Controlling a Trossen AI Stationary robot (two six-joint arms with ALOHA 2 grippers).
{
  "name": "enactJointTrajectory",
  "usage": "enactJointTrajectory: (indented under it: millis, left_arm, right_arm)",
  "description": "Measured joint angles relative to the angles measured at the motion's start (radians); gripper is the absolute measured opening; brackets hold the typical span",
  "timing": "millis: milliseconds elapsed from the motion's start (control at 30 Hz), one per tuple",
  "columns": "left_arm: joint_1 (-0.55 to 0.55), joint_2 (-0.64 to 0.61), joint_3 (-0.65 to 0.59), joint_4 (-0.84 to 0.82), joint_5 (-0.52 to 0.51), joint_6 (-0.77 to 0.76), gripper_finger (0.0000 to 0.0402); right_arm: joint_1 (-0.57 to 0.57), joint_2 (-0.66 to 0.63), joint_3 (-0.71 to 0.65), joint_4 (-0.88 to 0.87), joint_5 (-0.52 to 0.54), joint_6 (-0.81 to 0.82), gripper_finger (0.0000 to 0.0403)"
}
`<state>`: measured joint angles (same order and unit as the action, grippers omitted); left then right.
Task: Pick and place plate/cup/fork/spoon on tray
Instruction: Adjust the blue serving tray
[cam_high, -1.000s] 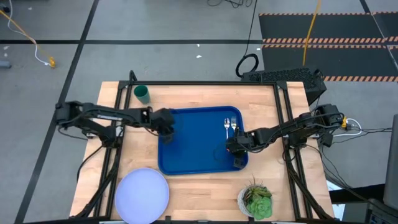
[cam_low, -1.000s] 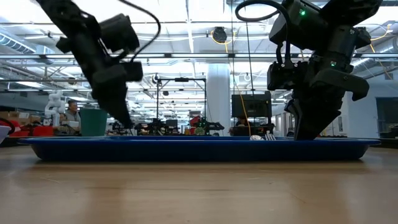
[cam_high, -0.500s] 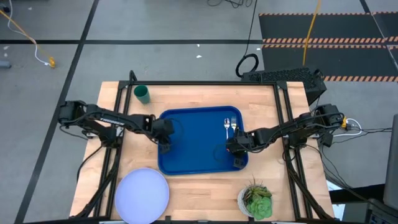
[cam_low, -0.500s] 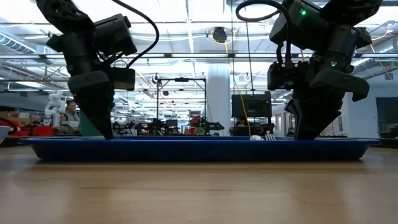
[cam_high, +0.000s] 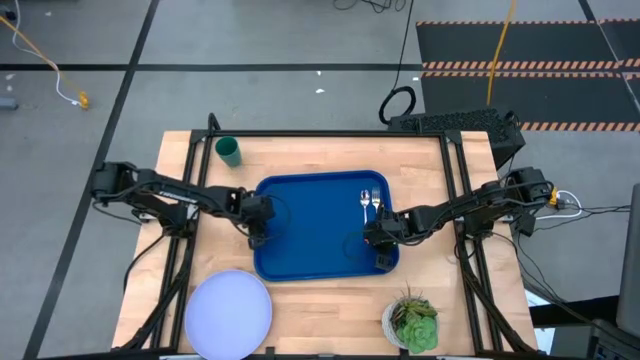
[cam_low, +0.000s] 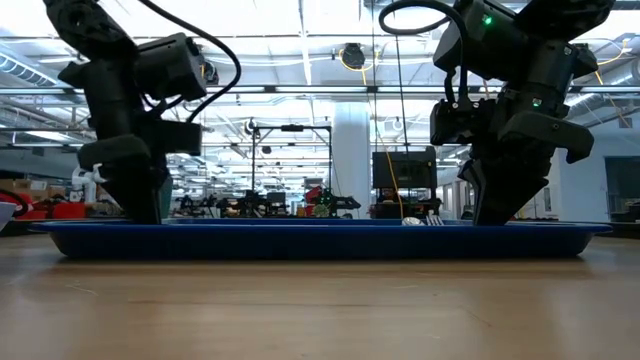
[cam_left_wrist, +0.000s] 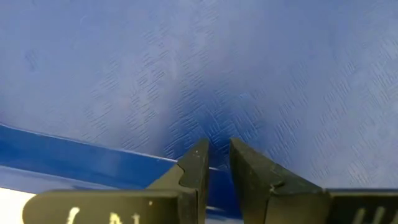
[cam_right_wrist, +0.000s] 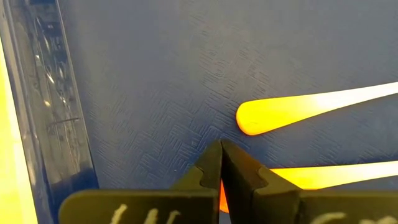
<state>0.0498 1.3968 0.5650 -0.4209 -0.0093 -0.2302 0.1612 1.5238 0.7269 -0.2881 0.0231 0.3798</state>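
Observation:
The blue tray (cam_high: 310, 250) lies mid-table. The fork and spoon (cam_high: 371, 204) lie side by side on its far right part; the spoon is on the left, the fork on the right. Their orange handles (cam_right_wrist: 311, 106) show in the right wrist view. My right gripper (cam_high: 373, 238) is shut, pointing down beside the handle ends. My left gripper (cam_high: 258, 232) points down just inside the tray's left rim (cam_left_wrist: 74, 155), its fingers all but shut. The dark green cup (cam_high: 229, 150) stands at the far left. The pale plate (cam_high: 228, 310) lies at the near left. My left gripper's fingertips (cam_left_wrist: 200, 152) stand low over the tray floor, right beside the left rim, coming from above. I cannot tell whether they touch the tray. My right gripper's shut fingertips (cam_right_wrist: 219, 152) stand at the tray floor beside one orange handle's end (cam_right_wrist: 249, 121). I cannot tell whether they touch.
A white pot with a green plant (cam_high: 412, 322) stands at the near right, close to the tray's corner. Black frame rails (cam_high: 190, 200) run along both table sides. Bare wood shows between the cup and the tray.
My left gripper has gone from inside the tray toward the table's left and near edges, ending at the tray's left rim. Its arm has tipped more upright. My right gripper, the tray, fork and spoon have kept still.

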Motion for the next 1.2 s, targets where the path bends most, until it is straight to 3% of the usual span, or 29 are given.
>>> enactJointTrajectory:
  millis: [1200]
  left_arm:
    - [0.025, 0.003, -0.020, 0.000, -0.017, 0.123, 0.0067]
  right_arm:
    - [-0.001, 0.000, 0.000, -0.009, -0.020, 0.005, 0.0000]
